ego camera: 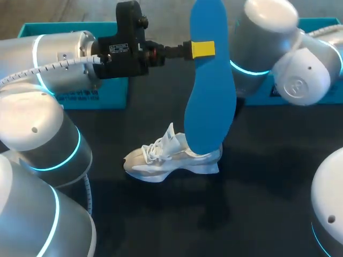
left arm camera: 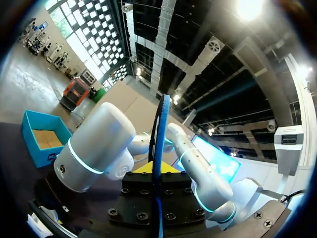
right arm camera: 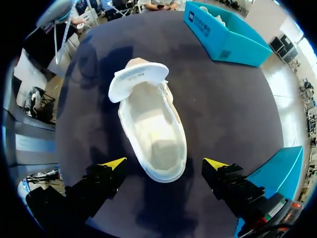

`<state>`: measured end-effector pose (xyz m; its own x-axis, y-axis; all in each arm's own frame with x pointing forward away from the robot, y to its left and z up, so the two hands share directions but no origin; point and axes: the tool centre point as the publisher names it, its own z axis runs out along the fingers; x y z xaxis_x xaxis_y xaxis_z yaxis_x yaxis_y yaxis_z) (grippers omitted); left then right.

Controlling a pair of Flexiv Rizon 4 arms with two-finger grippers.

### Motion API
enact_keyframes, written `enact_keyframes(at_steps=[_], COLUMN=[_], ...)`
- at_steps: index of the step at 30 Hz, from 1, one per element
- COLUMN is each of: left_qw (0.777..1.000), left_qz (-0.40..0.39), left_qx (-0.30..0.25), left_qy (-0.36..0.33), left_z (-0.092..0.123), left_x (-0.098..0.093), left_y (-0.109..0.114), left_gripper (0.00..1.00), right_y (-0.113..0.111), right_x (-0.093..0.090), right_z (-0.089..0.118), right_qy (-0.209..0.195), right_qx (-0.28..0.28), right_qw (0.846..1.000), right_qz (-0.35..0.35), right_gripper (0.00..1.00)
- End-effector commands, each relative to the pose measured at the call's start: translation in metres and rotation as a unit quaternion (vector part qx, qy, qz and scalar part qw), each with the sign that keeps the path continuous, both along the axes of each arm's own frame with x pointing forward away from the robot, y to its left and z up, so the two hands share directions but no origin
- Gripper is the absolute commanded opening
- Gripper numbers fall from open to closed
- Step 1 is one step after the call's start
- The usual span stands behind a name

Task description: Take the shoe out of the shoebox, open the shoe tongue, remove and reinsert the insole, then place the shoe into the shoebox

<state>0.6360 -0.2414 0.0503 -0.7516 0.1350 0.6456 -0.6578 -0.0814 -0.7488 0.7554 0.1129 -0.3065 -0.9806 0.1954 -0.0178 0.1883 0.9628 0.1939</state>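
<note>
Black desk (ego camera: 257, 214) surface is carrying the white shoe (ego camera: 171, 158), which is standing on its sole near the middle, outside any box. Its toe is pointing toward the left arm's side and its heel toward the right.

In the right wrist view the tongue (right arm camera: 138, 79) is lying folded forward. The opened interior is showing only pale lining, so the insole is judged to be out.

The right pincer (right arm camera: 164, 163) is hanging above the heel with its fingers spread wide, one to each side, gripping nothing. The shoe's long axis is running straight ahead of it, heel to toe.

Higher up, the left pincer (ego camera: 202, 49) is pinching the blue insole (ego camera: 210, 96) near its upper end. The insole is hanging upright, with its long axis near vertical and its lower end coming down over the heel opening. Reinsertion appears to be the step in hand. It is turning on this relation: the insole is standing almost square to the shoe's length and will need tilting toe-ward. The right arm is the nearer to the shoe.

In the head view the insole is covering the heel and the right pincer, so contact between insole and shoe cannot be told. The left wrist view is showing the insole edge-on only.

Farthest off, the left shoebox (ego camera: 80, 99) and the right shoebox (ego camera: 321, 24), both teal, are sitting partly hidden by the arms.
</note>
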Motion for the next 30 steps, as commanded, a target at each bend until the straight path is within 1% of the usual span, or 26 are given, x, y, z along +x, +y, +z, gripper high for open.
enact_keyframes(at_steps=[1,11,18,30], left_qw=[1.000,1.000,1.000,1.000], left_qz=[0.000,0.000,0.000,0.000], left_qx=[-0.002,-0.002,-0.002,-0.002], left_qy=[0.000,0.000,0.000,0.000], left_z=[-0.002,-0.002,-0.002,-0.002], left_x=[0.000,0.000,0.000,0.000], left_y=[-0.001,-0.001,-0.001,-0.001], left_gripper=[0.00,0.00,0.00,0.00], right_y=[0.005,0.011,0.019,0.019], right_x=[0.004,0.011,0.007,0.007], right_z=[0.002,0.005,0.008,0.008], right_qy=[0.010,0.018,0.024,0.024], right_qx=[-0.039,-0.050,-0.059,-0.059], right_qw=[0.999,0.998,0.998,0.998], right_qz=[0.003,0.021,0.030,0.030], right_gripper=[1.00,1.00,1.00,1.00])
